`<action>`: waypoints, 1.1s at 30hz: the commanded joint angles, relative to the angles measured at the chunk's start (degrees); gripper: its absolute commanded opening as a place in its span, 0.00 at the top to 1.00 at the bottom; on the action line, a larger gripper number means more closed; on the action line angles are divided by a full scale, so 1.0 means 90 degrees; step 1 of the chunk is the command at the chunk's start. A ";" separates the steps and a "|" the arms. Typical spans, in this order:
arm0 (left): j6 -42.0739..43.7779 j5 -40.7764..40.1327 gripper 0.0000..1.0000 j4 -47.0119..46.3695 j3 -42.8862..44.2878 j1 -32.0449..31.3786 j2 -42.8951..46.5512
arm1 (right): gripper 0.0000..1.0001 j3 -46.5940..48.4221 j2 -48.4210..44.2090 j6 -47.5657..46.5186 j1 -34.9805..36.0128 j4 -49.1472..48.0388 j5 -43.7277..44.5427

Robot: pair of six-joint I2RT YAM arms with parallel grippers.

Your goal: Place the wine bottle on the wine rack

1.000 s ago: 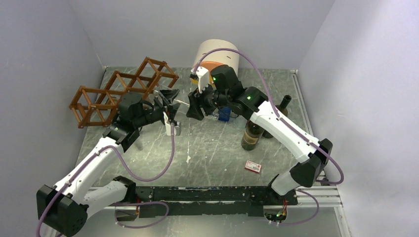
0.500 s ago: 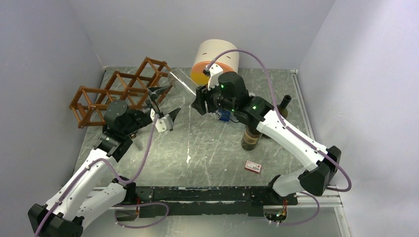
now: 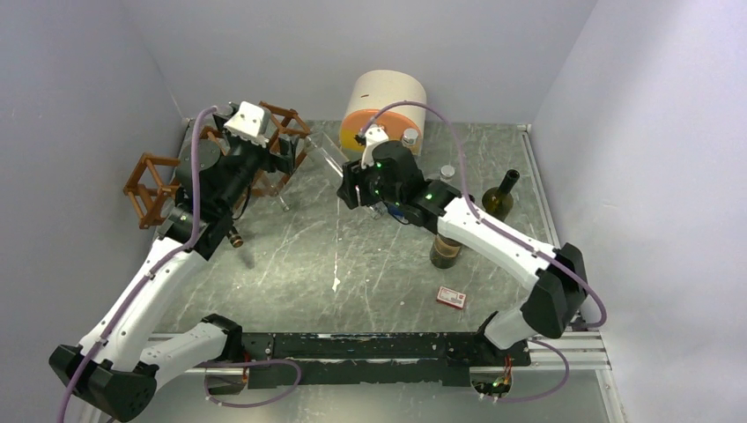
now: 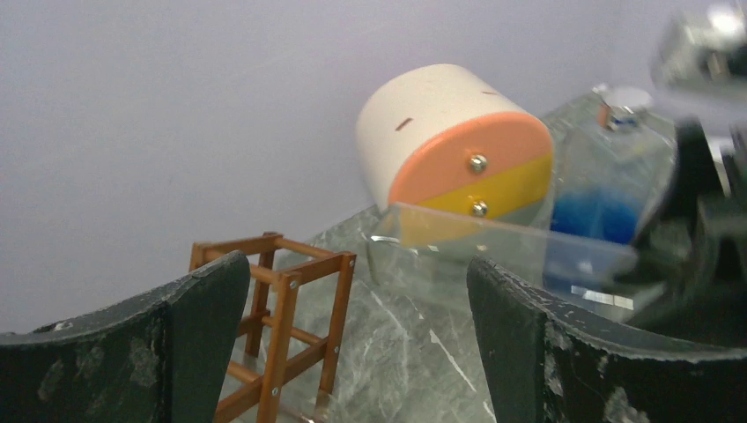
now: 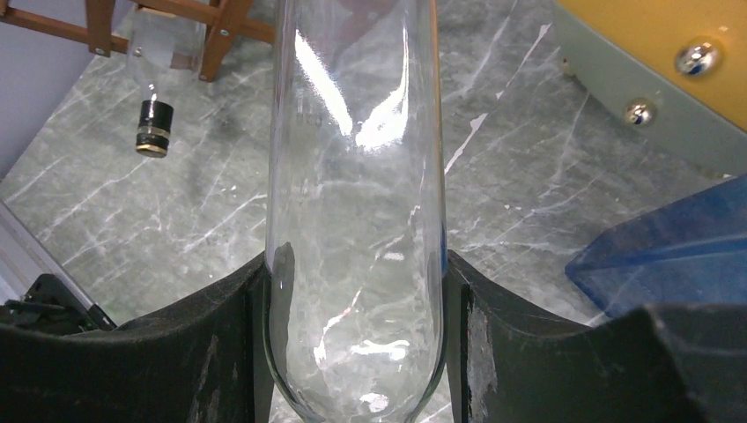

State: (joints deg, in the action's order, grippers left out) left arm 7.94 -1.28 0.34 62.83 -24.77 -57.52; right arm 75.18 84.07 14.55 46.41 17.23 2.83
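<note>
The wine bottle (image 5: 357, 176) is clear, empty glass. My right gripper (image 5: 357, 273) is shut on it near its shoulder, and it juts up and to the left from that gripper (image 3: 354, 182) toward the rack. The wine bottle (image 3: 324, 152) ends close to the rack's right end. The wine rack (image 3: 150, 181) is a reddish-brown stick lattice at the back left, partly hidden under my left arm. My left gripper (image 3: 284, 163) hovers over the rack's right end. It stands open and empty (image 4: 352, 344), with the wine rack (image 4: 282, 326) and the wine bottle (image 4: 493, 247) ahead of it.
A round cream-and-orange drawer cabinet (image 3: 383, 101) stands at the back. A green bottle (image 3: 499, 196) and a dark bottle (image 3: 449, 248) stand on the right, with a blue-liquid bottle (image 4: 608, 176) near my right wrist. A black-capped clear neck (image 5: 151, 123) pokes out under the rack. A small red box (image 3: 452, 299) lies in front.
My left gripper has opened, and the left arm has swung up and back over the rack. My right gripper has lowered the bottle a little.
</note>
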 commanded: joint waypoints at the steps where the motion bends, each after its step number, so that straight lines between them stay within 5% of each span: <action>1: -0.0690 -0.1265 0.03 0.0236 0.0048 0.0154 0.0001 | 1.00 0.0021 0.0293 0.0176 -0.0005 -0.1065 -0.0045; 8: -0.1511 -0.2053 0.03 0.0285 -0.0313 0.0791 0.0049 | 1.00 0.0342 0.1136 0.0300 -0.0009 -0.1377 -0.0191; 33: -0.1503 -0.1669 0.03 -0.0271 -0.1095 0.0956 0.0365 | 1.00 0.1839 0.3017 0.0295 0.0092 -0.1906 -0.0108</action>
State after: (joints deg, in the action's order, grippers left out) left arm -5.02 -15.70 0.32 53.49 -16.91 -54.57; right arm 87.48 110.17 17.23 47.00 6.24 0.91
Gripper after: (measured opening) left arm 0.966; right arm 0.599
